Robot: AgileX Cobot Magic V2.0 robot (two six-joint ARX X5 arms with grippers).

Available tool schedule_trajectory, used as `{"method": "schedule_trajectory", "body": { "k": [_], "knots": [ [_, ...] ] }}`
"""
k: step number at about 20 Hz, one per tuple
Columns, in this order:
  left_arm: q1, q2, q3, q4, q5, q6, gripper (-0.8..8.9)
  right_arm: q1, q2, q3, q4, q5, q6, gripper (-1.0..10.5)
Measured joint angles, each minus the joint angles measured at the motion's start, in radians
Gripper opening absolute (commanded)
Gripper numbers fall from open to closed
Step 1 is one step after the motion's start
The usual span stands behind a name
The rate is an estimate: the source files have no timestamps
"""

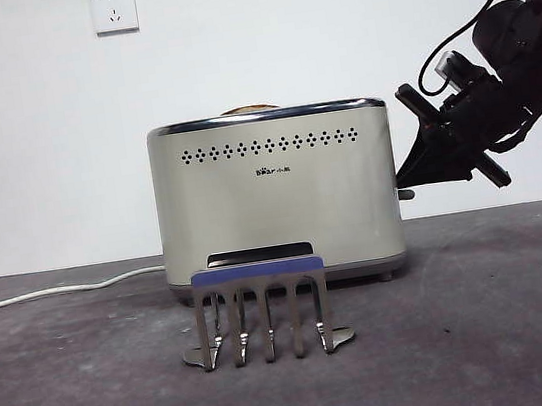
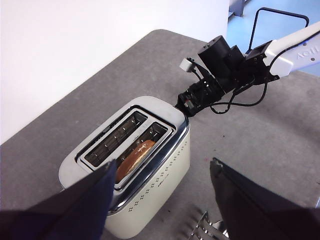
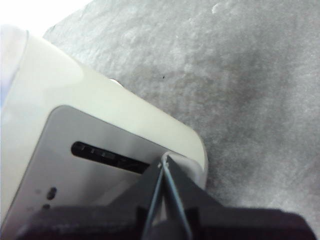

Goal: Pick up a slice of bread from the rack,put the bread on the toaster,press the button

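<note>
The cream toaster (image 1: 277,212) stands mid-table. The slice of bread (image 2: 135,156) sits deep in the slot on the vent-hole side, and only its brown domed top (image 1: 250,109) shows above the chrome rim. The rack (image 1: 263,310) stands in front of the toaster with nothing in it. My right gripper (image 1: 411,178) is shut, and its tips (image 3: 164,162) are at the toaster's narrow end, by the lever slot (image 3: 107,155) and just above the button (image 1: 406,194). My left gripper (image 2: 163,162) is open and holds nothing, high above the toaster.
A white cable (image 1: 61,289) runs along the table from behind the toaster to the left. A wall socket (image 1: 114,9) is on the white wall behind. The rack's prongs (image 2: 207,227) show below my left gripper.
</note>
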Motion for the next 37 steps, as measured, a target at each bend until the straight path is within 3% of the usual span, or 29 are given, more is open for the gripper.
{"method": "schedule_trajectory", "body": {
  "k": [12, 18, 21, 27, 32, 34, 37],
  "knots": [
    [0.0, 0.0, 0.0, 0.0, 0.0, 0.0, 3.19, -0.001, -0.012, -0.002, 0.003, 0.002, 0.002, -0.1],
    [0.0, 0.0, 0.0, -0.003, 0.0, 0.0, 3.14, -0.015, -0.257, -0.011, -0.019, 0.022, 0.005, -0.1],
    [0.0, 0.0, 0.0, -0.003, 0.0, 0.0, 3.14, -0.021, -0.435, -0.011, -0.159, 0.021, -0.01, -0.1],
    [0.0, 0.0, 0.0, -0.04, 0.0, -0.002, 3.14, 0.001, -0.723, -0.011, -0.573, 0.02, -0.147, -0.1],
    [0.0, 0.0, 0.0, -0.057, 0.0, -0.019, 3.07, 0.032, -0.859, -0.011, -0.834, 0.019, -0.239, -0.1],
    [0.0, 0.0, 0.0, -0.071, 0.0, -0.019, 2.26, 0.037, -0.893, -0.011, -0.915, 0.019, -0.268, -0.1],
    [0.0, 0.0, 0.0, -0.086, 0.0, -0.019, -0.16, 0.039, -0.934, -0.011, -1.014, 0.019, -0.294, -0.1]
  ]
}}
